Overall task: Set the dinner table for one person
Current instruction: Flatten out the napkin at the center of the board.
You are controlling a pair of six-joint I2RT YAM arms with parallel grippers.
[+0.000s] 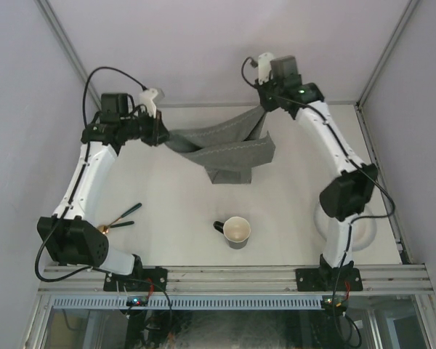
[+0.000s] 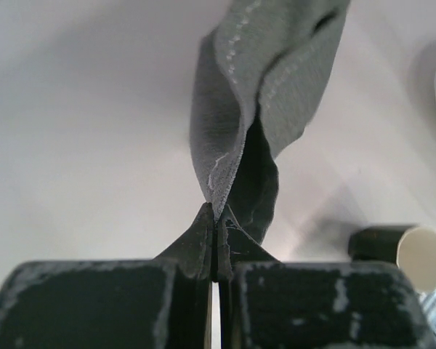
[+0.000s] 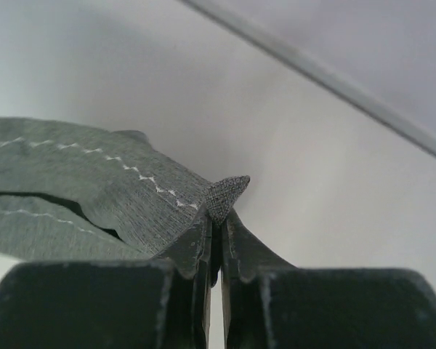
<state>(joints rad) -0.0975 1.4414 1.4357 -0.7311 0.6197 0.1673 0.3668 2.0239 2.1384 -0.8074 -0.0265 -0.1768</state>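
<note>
Both arms hold a grey stitched cloth mat (image 1: 225,149) above the far part of the off-white dinner table (image 1: 174,211). My left gripper (image 1: 162,134) is shut on the mat's left corner (image 2: 225,145). My right gripper (image 1: 260,109) is shut on the right corner (image 3: 229,193). The mat hangs twisted and sagging between them, its lower fold touching the table. A dark mug (image 1: 235,232) with a cream inside stands near the front middle and shows in the left wrist view (image 2: 410,254).
A utensil with a dark handle and coppery end (image 1: 120,217) lies at the front left by the left arm. A white plate (image 1: 363,233) sits at the front right, partly behind the right arm. Aluminium rails (image 1: 381,174) edge the table.
</note>
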